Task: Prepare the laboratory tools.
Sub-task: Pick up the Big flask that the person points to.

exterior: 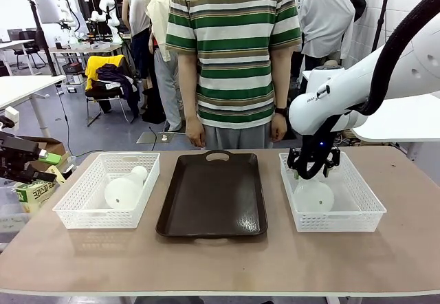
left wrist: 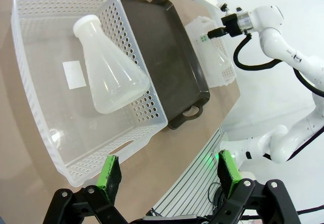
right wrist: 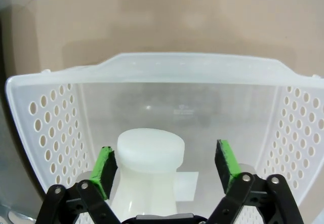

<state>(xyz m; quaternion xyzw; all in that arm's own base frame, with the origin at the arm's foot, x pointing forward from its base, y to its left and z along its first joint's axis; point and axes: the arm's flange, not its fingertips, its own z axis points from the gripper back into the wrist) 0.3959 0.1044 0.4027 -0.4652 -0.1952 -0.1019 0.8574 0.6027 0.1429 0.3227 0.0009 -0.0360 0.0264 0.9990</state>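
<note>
One frosted-white flask (exterior: 125,189) lies on its side in the left mesh basket (exterior: 75,211), and the left wrist view looks down on this flask (left wrist: 109,67). My left gripper (exterior: 42,168) hangs open beyond the table's left edge, its green pads (left wrist: 109,176) wide apart and short of the basket (left wrist: 147,133). The other flask (exterior: 313,195) lies in the right basket (exterior: 357,214). My right gripper (exterior: 313,170) is lowered into that basket. It is open (right wrist: 166,167), with the flask's neck (right wrist: 150,150) between its pads (right wrist: 106,171) and a gap on each side.
A dark brown tray (exterior: 212,194) lies between the two baskets. A person in a striped shirt (exterior: 234,49) stands at the far edge, hands down at the sides. Bare tabletop (exterior: 220,263) runs along the near edge.
</note>
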